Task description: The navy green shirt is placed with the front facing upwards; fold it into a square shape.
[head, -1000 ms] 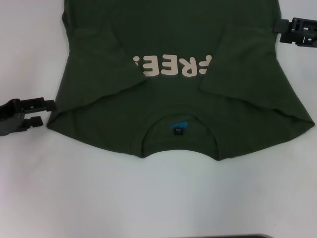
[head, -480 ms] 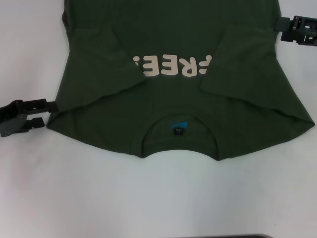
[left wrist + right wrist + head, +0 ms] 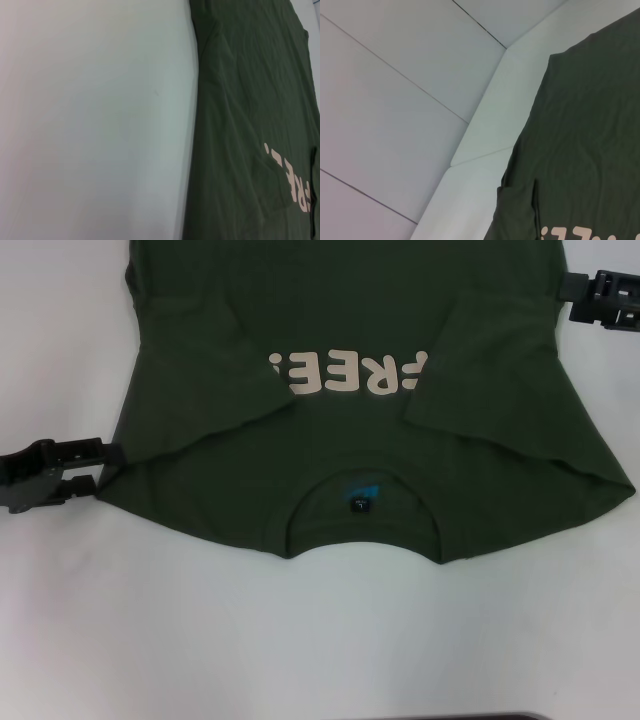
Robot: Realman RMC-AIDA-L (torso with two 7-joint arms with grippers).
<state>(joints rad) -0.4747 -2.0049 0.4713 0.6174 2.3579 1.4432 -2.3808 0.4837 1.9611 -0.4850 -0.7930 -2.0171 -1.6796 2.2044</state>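
Observation:
The navy green shirt (image 3: 200,340) lies flat on the white table, collar toward me, with both sleeves folded in over the chest. The right sleeve partly covers the cream "FREE!" lettering (image 3: 340,375). A small black and blue neck label (image 3: 359,502) shows inside the collar. My left gripper (image 3: 105,468) is open at the shirt's near left shoulder corner, its upper finger over the cloth edge. At the shirt's far right side edge, my right gripper (image 3: 572,298) is open. The shirt (image 3: 240,100) also fills one side of the left wrist view, and the shirt (image 3: 585,125) shows in the right wrist view.
Bare white table (image 3: 300,640) lies in front of the collar and to the shirt's left (image 3: 90,125). A dark strip (image 3: 480,716) runs along the near edge. The right wrist view shows the table's far edge (image 3: 485,140) and pale panels beyond it.
My left gripper has slid right, from beside the shoulder corner to its upper finger overlapping the cloth edge. The right gripper has shifted slightly right. The shirt has not moved.

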